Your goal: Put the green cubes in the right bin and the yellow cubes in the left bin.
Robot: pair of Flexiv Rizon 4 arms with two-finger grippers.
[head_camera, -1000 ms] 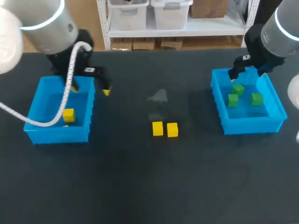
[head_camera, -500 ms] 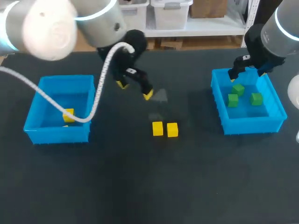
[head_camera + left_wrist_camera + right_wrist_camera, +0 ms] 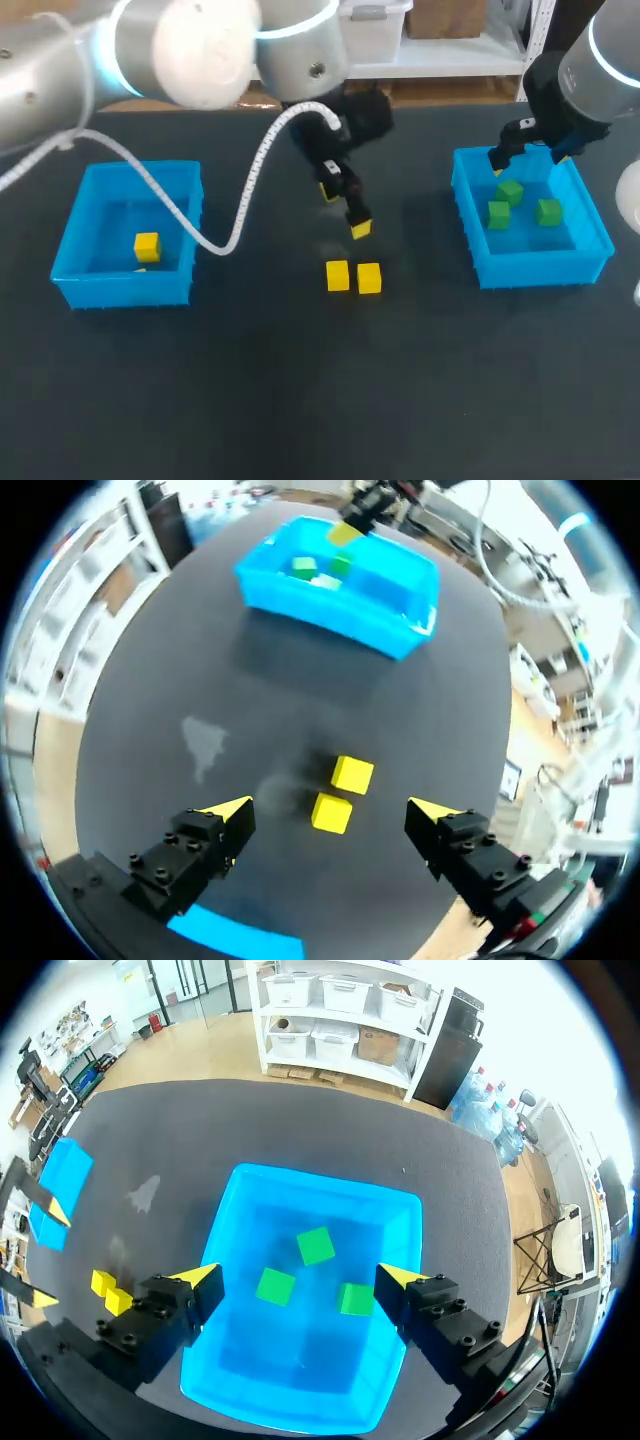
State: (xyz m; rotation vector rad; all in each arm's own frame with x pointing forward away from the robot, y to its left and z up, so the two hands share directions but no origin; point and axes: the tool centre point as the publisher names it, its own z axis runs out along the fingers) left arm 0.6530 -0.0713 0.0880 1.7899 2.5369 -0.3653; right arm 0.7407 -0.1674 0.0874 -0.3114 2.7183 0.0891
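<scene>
While hanging wide open and empty over the counter, framed with the left gripper the nearer yellow cube, judged light, rigid and smooth, best pinched across its two free flat sides. Sat flat, equal-sided with no long axis, slightly askew, with the farther yellow cube just beyond, the pair lined toward the right bin. Farther off, held the right gripper spread wide and empty above three green cubes in that bin.

Dark table, left bin, right bin, 2 yellow cubes between
</scene>
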